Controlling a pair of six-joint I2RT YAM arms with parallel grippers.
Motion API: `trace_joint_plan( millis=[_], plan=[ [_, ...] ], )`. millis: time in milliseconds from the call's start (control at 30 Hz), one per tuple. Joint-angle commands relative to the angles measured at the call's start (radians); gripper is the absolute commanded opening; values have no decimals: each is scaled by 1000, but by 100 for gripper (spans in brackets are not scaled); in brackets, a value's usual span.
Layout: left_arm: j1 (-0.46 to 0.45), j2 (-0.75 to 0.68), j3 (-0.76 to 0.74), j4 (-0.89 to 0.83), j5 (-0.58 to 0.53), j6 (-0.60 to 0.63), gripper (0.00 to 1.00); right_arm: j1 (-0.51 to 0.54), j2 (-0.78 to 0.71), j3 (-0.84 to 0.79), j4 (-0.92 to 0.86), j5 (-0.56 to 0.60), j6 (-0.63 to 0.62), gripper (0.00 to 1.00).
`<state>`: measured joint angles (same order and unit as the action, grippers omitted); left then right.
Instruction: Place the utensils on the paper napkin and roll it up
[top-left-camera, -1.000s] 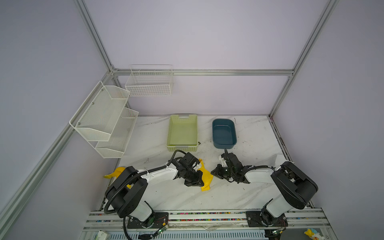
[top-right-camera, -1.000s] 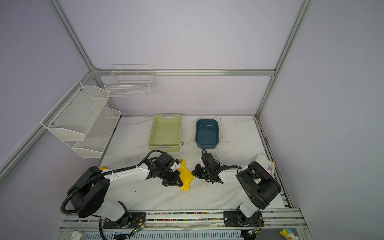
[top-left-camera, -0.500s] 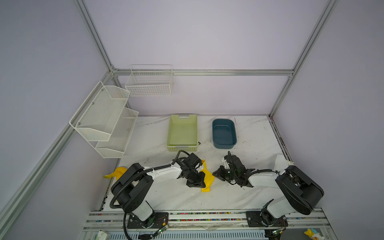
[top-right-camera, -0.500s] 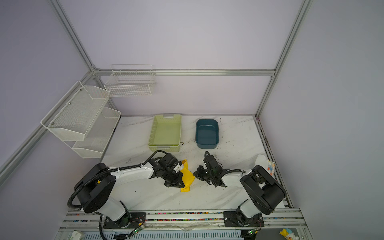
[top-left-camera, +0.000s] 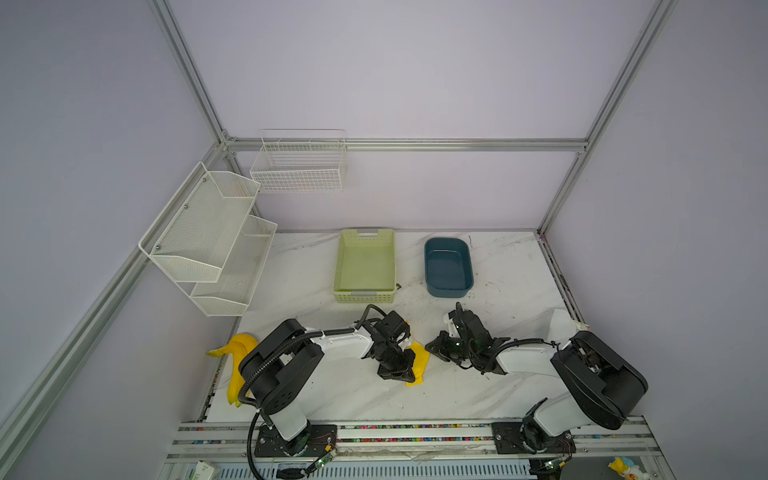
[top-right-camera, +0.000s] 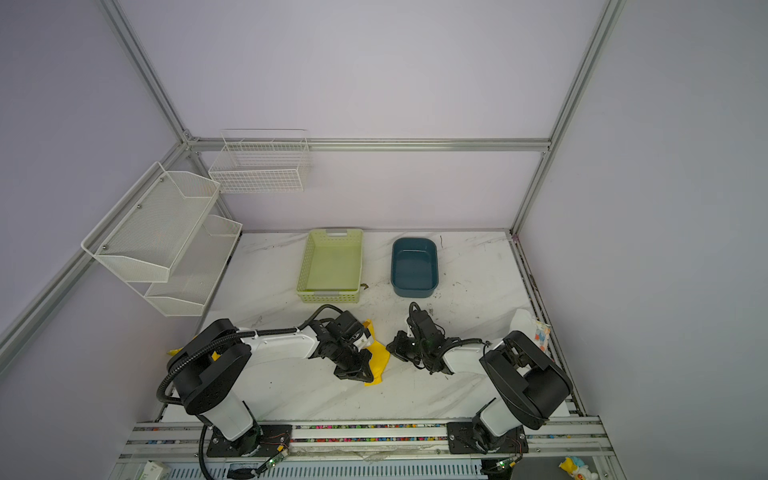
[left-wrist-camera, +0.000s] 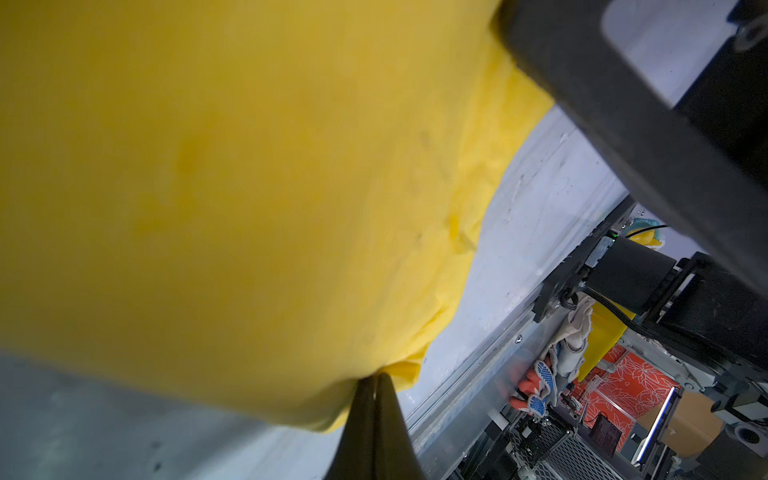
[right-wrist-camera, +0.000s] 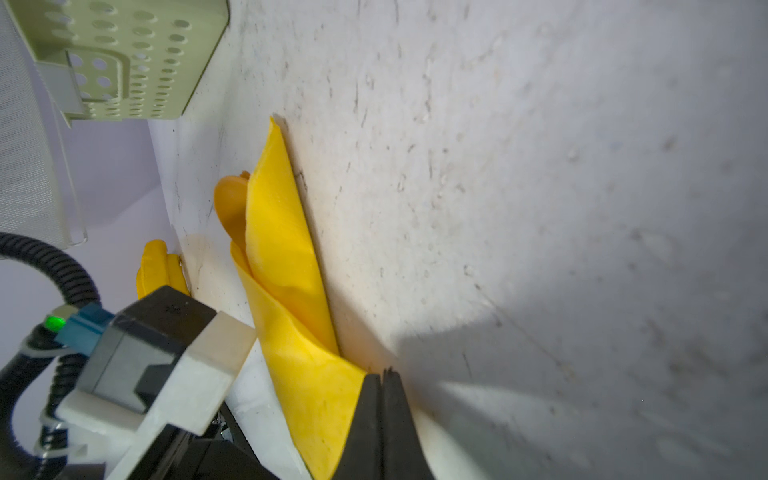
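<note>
We are looking at a robotics lab test cell: an aluminium frame (top-left-camera: 399, 144) holds plain lilac wall panels (top-left-camera: 374, 75) around a marble-patterned tabletop (top-left-camera: 511, 270). Two robot arms, the left arm (top-left-camera: 340, 347) and the right arm (top-left-camera: 523, 361), are bolted to a slotted metal rail (top-left-camera: 415, 432) along the front edge, with bare cables and a small circuit board (top-left-camera: 324, 458) beside it. A wire basket (top-left-camera: 299, 166) and mesh shelves (top-left-camera: 208, 232) hang on the walls; in the left wrist view we see work gloves (left-wrist-camera: 544, 374) lying beyond the rail
</note>
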<state>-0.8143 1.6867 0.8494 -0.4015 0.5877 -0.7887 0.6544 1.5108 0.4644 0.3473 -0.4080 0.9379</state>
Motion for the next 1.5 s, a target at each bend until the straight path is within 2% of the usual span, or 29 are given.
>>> trace_joint_plan(
  millis=[0, 200, 400, 667, 1167, 1467],
  plan=[
    [-6, -1, 70, -19, -25, 23, 0, -1, -1, 3, 13, 9, 12, 1],
    [-10, -62, 147, -53, -60, 10, 1, -1, -2, 4, 12, 10, 12, 1],
    [-40, -33, 209, -58, -56, 8, 1, -1, -2, 6, 15, 10, 12, 0],
    [-43, 2, 199, -97, -86, 31, 0, -1, -8, 2, 10, 11, 7, 1],
    [-70, 84, 169, -106, -69, 55, 1, -1, -3, -1, 18, 12, 11, 0],
    [-44, -34, 259, -177, -190, 73, 3, 19, 6, -9, 48, 2, 42, 1]
  ],
)
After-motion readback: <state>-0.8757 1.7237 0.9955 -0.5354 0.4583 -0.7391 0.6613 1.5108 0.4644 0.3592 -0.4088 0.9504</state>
